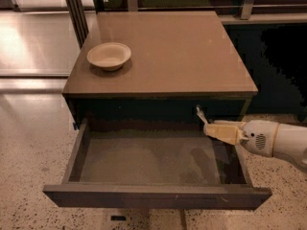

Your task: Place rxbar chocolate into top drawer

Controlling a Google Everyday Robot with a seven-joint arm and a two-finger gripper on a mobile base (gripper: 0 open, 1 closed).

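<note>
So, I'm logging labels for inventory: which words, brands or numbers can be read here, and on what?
No text can be read.
The rxbar chocolate, held by the gripper above the right side of the open top drawer: markings too small to read.
The bowl and the cabinet top: no text.

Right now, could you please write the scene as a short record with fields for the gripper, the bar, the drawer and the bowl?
gripper: at the right, above the back right part of the open drawer, shut on the bar
rxbar chocolate: held at the gripper's tip, pointing up and left, not yet in the drawer
top drawer: pulled open, grey bottom in view
bowl: cream, upright, on the left of the cabinet top
</note>
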